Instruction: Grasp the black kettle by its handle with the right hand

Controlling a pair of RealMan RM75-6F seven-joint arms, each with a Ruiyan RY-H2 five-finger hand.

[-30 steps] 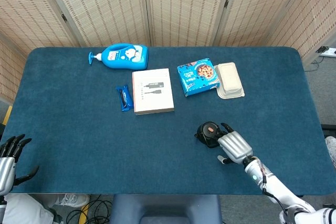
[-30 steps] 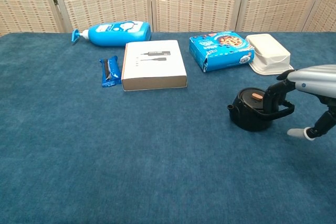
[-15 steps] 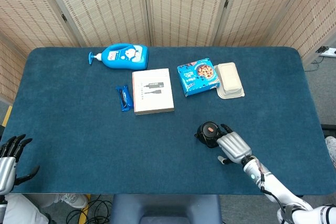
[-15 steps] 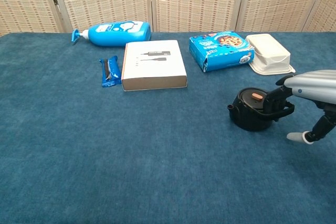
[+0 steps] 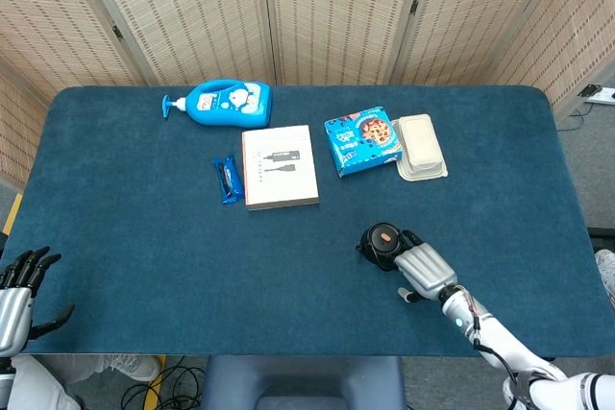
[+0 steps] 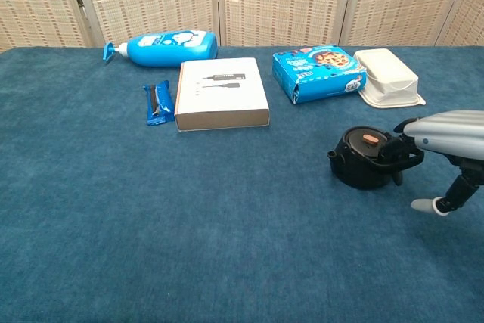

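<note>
Chest view: nearest the front edge of the tabletop point(image 6: 151, 262), toward its right side, the right hand point(image 6: 442, 141) was seen reaching in from the right edge, its dark fingers point(image 6: 398, 158) laid against the handle of the black kettle point(image 6: 367, 158) while the thumb pointed down, apart from the handle and close to the cloth. Whether the fingers were wrapped round the handle or only touching it could not be told. The kettle was found upright on the blue cloth, right of centre and nearer the front edge than the back. In the head view the left hand point(image 5: 17, 297) was seen off the front-left corner, fingers spread and nothing held.

The step in hand was judged to be the closing of the grasp, not yet secured. For the next move, the fingers would need to be hooked fully through the handle and the thumb brought up against it.

Farther back lay a white box point(image 6: 221, 93), a blue wrapper point(image 6: 157, 102), a blue carton point(image 6: 318, 72) and a pale tray point(image 6: 387, 77); by the back edge lay a blue bottle point(image 6: 168, 46).
</note>
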